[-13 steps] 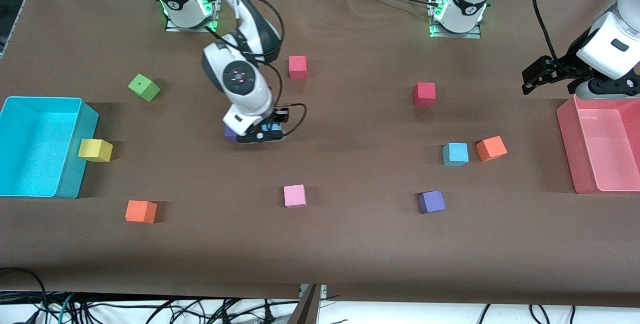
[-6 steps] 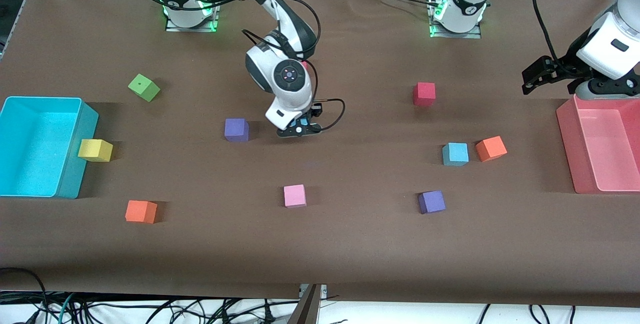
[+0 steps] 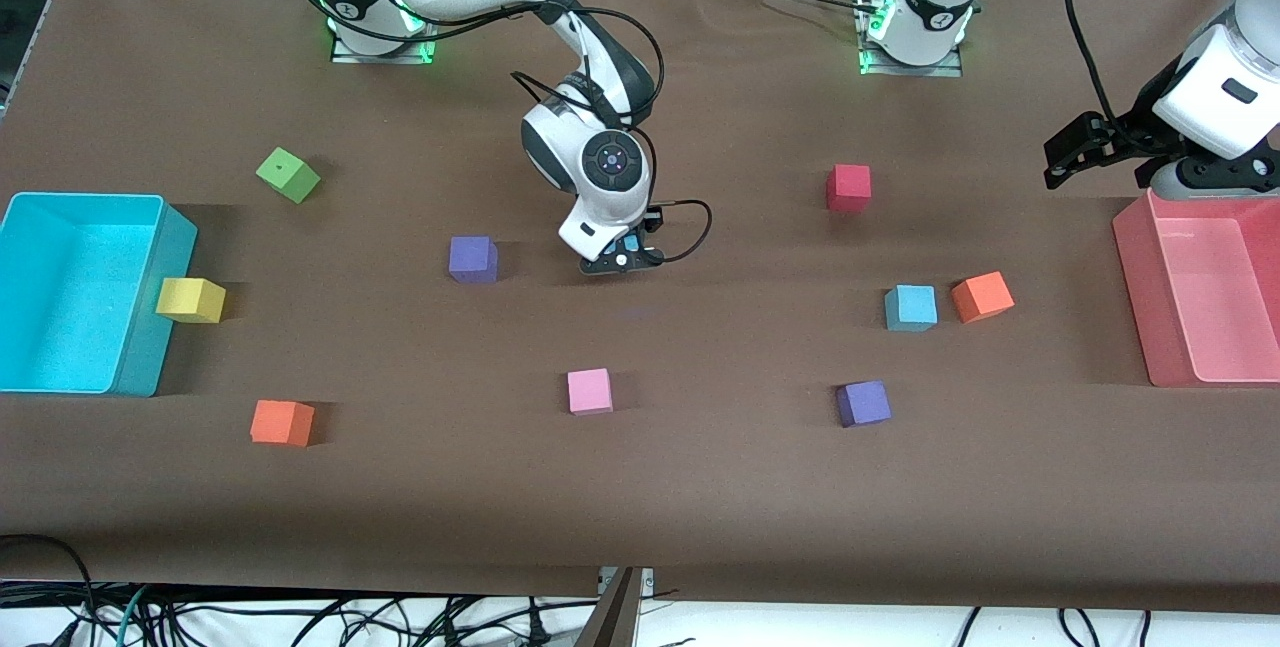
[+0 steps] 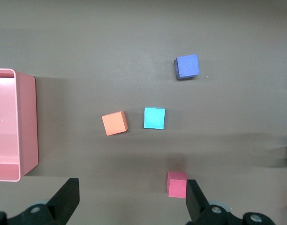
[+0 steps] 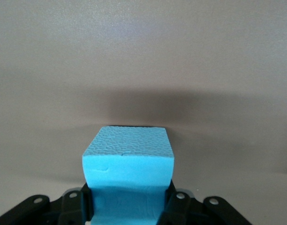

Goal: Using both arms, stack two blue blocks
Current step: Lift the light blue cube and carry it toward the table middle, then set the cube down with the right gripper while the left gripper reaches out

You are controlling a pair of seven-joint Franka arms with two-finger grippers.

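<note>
**One blue block aloft, one on the brown surface**

The right gripper (image 3: 622,262) clamps a blue block (image 5: 128,176) above the brown surface (image 3: 700,487). The second blue block (image 3: 911,308) sits beside an orange cube (image 3: 982,296). The left gripper (image 3: 1068,159) waits spread wide over the table beside the pink bin (image 3: 1200,367).

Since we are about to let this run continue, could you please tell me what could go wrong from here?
1. The right gripper grips the held blue block only at its lower part; it might tilt or slip in transit.
2. The orange block sits close beside the target blue block, so the jaws might bump it while lowering.
3. The left gripper hangs open above the table beside the pink bin; the arms may crowd each other there.
</note>
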